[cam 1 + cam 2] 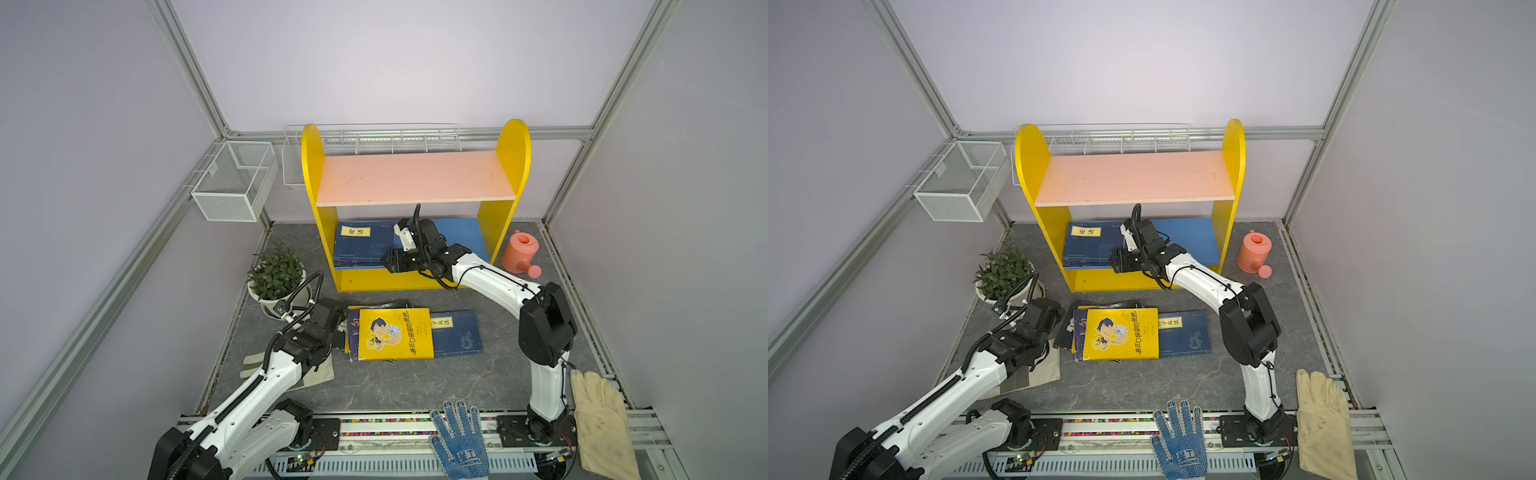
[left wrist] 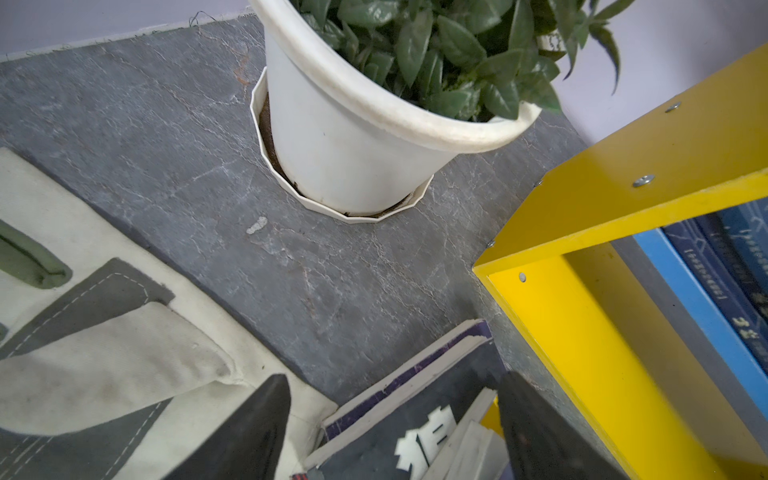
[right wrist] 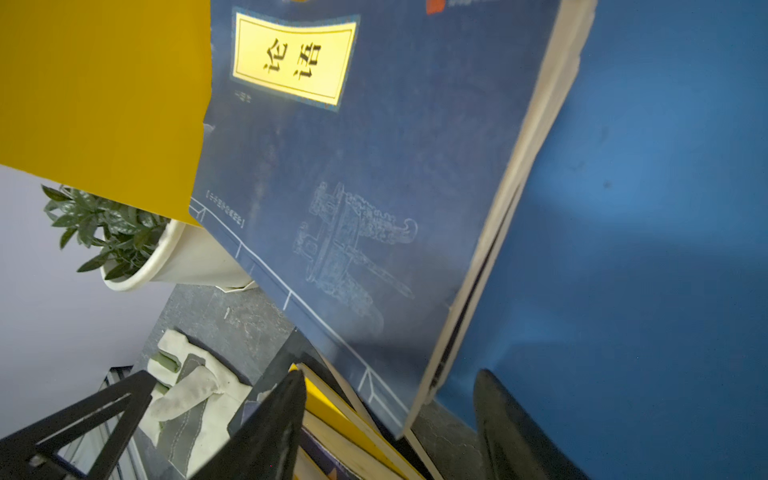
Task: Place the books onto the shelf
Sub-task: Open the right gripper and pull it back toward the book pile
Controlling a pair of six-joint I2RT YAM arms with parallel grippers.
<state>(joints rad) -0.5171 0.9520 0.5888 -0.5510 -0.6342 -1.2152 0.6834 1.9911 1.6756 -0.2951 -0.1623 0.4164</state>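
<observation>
Right wrist view looks along the navy blue paperback with a yellow title label (image 3: 353, 187). It lies flat on the blue lower board (image 3: 644, 208) of the small two-tier shelf with yellow round-topped side panels (image 1: 513, 158), tight against one panel, probably to leave room alongside. The right end effector (image 3: 390, 386) has its jaws apart around that book's near corner without pinching it, so it holds nothing.

On the grey marbled bench (image 1: 415, 386) the other books lie in an overlapping pile. A bright yellow paperback with a cartoon boy (image 1: 395, 334) is on top, a second navy paperback (image 1: 457, 332) juts from under it, and dark covers (image 1: 352, 328) show at the opposite edge. The left end effector (image 2: 395, 382) sits at that dark edge with its jaws spread wide about a corner, likely lining up a grasp. I cannot tell whether a finger touches the covers.

The yellow book hides how many dark books lie beneath it. Extra page edges show under the shelved book, but what they belong to cannot be made out.
</observation>
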